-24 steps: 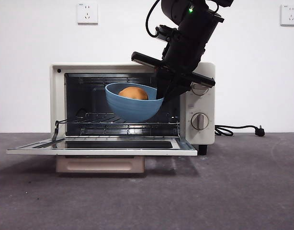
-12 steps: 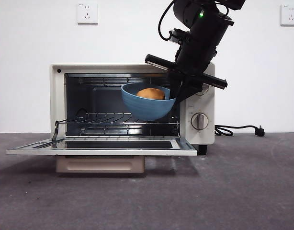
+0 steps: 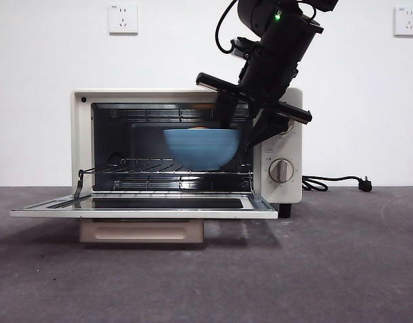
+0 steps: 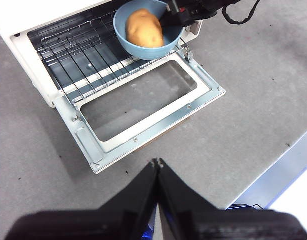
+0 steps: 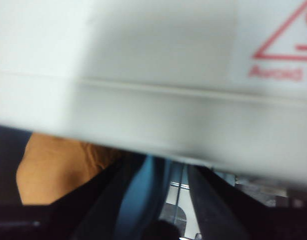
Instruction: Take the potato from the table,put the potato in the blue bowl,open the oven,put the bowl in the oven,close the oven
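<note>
I see right gripper (image 3: 235, 128) at oven (image 3: 186, 151) mouth, fingers (image 5: 106, 192) opening to release blue bowl's rim — bowl level, inside cavity just above wire rack (image 3: 173, 168). Potato (image 4: 144, 28) sits in bowl. Door (image 4: 143, 107) folded down flat over counter (image 3: 327, 269). Left gripper (image 4: 157, 165) hangs high over counter, well apart from oven, fingers pressed together — holding nothing
</note>
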